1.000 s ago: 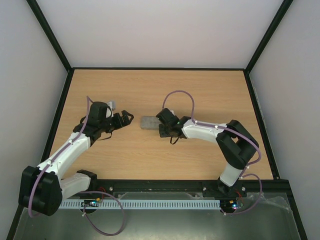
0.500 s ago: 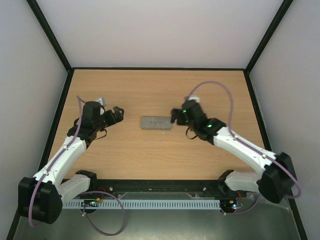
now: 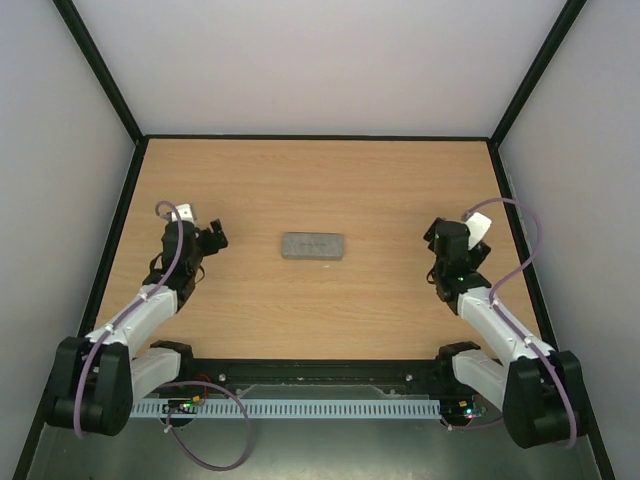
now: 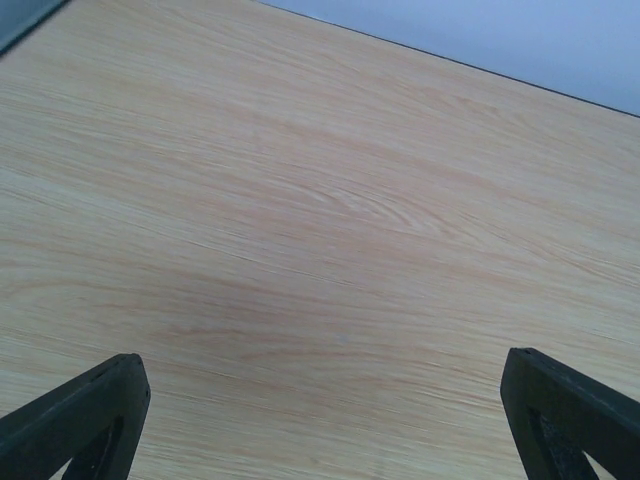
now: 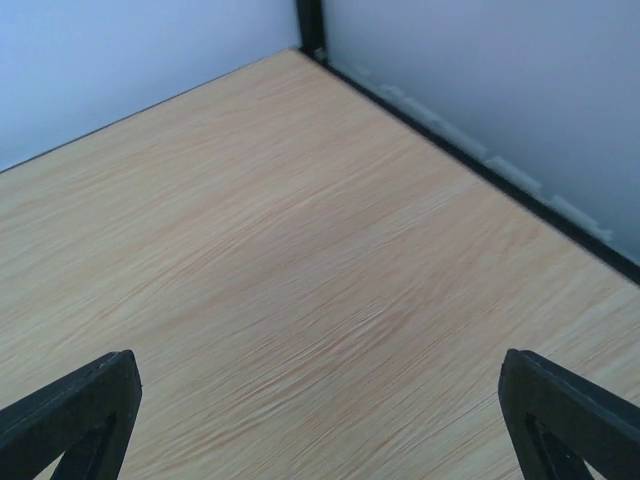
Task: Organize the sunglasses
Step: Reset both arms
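The sunglasses are hidden in every view. A closed grey oblong case (image 3: 313, 246) lies flat at the middle of the wooden table (image 3: 320, 180). My left gripper (image 3: 212, 238) hangs well to the left of the case, open with nothing between its fingers. In the left wrist view the left gripper (image 4: 320, 362) shows only bare wood between its dark fingertips (image 4: 95, 400). My right gripper (image 3: 436, 238) sits far to the right of the case, also open and empty. The right wrist view shows the right gripper (image 5: 318, 358) over bare wood too.
A black frame rail (image 3: 128, 215) borders the table on the left, and another rail (image 3: 515, 230) on the right. White walls rise behind. In the right wrist view a black corner post (image 5: 310, 25) and the wall's foot stand close ahead.
The right arm let go of the case, opened, and drew back to the right. The left arm drew back to the left. The case stays closed in the middle.
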Available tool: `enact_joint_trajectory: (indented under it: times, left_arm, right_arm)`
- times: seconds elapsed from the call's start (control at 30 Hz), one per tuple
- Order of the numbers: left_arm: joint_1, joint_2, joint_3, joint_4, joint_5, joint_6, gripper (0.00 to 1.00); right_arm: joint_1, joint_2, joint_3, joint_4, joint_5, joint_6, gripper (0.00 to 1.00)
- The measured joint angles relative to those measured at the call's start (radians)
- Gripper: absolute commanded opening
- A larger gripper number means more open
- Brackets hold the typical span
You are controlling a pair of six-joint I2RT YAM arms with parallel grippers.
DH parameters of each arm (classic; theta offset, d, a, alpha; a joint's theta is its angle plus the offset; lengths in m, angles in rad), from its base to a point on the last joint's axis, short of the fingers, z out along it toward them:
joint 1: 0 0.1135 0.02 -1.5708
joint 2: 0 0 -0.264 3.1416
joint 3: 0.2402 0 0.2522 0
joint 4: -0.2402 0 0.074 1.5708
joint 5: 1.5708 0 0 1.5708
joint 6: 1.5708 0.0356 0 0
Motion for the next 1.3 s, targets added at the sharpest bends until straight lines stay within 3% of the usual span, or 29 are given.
enact_joint_trajectory:
  times: [0.2, 0.37, 0.47, 0.77, 0.97, 1.1, 1.3]
  left_arm:
    - [0.051, 0.056, -0.063, 0.174, -0.043, 0.075, 0.99]
    - [0.074, 0.129, -0.066, 0.320, -0.067, 0.130, 0.99]
    - [0.077, 0.178, -0.137, 0.515, -0.069, 0.186, 0.99]
    - [0.094, 0.367, -0.197, 0.813, -0.071, 0.274, 0.99]
    - [0.106, 0.441, -0.180, 0.876, -0.033, 0.293, 1.00]
    - [0.125, 0.463, -0.182, 0.935, -0.005, 0.295, 1.00]
    - [0.132, 0.468, -0.182, 0.959, 0.003, 0.294, 1.00]
  right_arm:
    - [-0.094, 0.089, -0.071, 0.254, 0.078, -0.045, 0.98]
    - [-0.108, 0.222, -0.119, 0.484, 0.119, -0.063, 0.99]
    - [-0.108, 0.286, -0.164, 0.622, 0.141, -0.066, 0.99]
    - [-0.131, 0.406, -0.192, 0.903, 0.162, -0.138, 0.99]
    - [-0.135, 0.456, -0.196, 0.990, 0.069, -0.205, 0.99]
    - [-0.134, 0.505, -0.273, 1.173, -0.018, -0.255, 0.99]
    - [-0.135, 0.522, -0.282, 1.199, -0.054, -0.274, 0.99]
